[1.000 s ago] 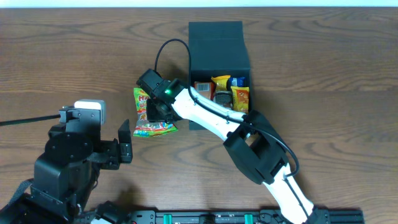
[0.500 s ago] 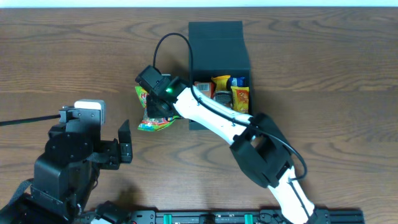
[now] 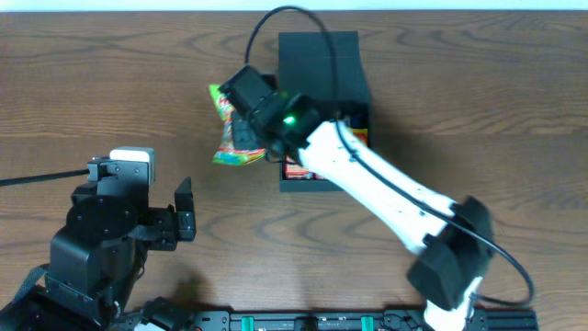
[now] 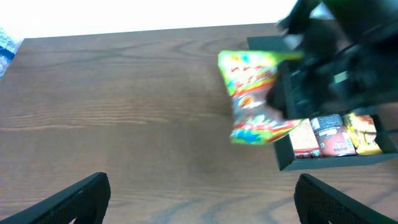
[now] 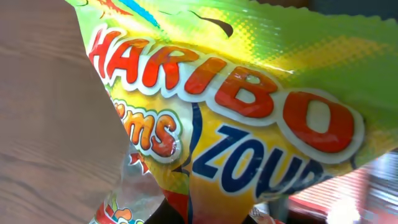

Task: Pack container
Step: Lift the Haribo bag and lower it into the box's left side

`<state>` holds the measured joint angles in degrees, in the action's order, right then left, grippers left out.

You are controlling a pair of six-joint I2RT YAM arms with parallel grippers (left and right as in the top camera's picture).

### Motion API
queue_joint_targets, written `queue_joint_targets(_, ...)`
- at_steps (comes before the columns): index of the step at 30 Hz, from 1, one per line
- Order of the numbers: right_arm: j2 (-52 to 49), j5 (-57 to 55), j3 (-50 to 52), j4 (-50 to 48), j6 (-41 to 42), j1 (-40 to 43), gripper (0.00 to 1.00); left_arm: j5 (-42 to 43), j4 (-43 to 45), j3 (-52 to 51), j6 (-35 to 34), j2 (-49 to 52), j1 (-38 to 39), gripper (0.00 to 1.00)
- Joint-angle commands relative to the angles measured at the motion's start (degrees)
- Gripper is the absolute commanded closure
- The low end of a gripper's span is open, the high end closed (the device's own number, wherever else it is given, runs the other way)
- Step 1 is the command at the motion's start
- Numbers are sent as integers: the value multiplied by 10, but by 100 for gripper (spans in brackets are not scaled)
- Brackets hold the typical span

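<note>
The container (image 3: pixel 319 57) is a dark square box with its flap lid standing at the far side; it also shows in the left wrist view (image 4: pixel 292 163). Several snack packs (image 4: pixel 329 134) lie inside. My right gripper (image 3: pixel 250 129) is shut on a green-yellow Haribo bag (image 3: pixel 230 138) and holds it in the air just left of the container. The bag fills the right wrist view (image 5: pixel 236 106) and hides the fingers there. It hangs blurred in the left wrist view (image 4: pixel 252 96). My left gripper (image 3: pixel 184 222) is open and empty over bare table at the front left.
The right arm (image 3: pixel 386 198) stretches diagonally from the front right across the container's near wall. A white block (image 3: pixel 135 158) sits on the left arm. Wooden table (image 3: pixel 478 110) surrounds the container.
My right gripper lifted the Haribo bag off the table and carried it up and right toward the container. The left arm has not moved.
</note>
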<state>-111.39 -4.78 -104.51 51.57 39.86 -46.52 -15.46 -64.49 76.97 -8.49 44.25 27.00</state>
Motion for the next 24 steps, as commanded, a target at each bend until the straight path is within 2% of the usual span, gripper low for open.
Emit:
queue_joint_targets(1,35,-28,-4,23,-35,28,91,-10,-1,8,10,0,-4,5)
queue_joint_targets(7,43,-53,4,116,-44,75,92,-10,-1,8,10,0,-4,5)
queue_joint_targets(10,47,-53,35,125,-40,88,92,-10,-1,8,10,0,-4,5)
queue_joint_targets(12,48,-47,73,103,-35,94,91,-10,-1,8,10,0,-4,5)
queue_joint_targets(14,48,-11,136,34,-35,96,87,-10,-1,8,10,0,-4,5)
queue_joint_targets(19,48,-2,205,-50,-35,99,84,-10,-1,8,10,0,-4,5)
queue_joint_targets(24,48,-32,243,-74,-38,109,83,-10,-1,8,10,0,-4,5)
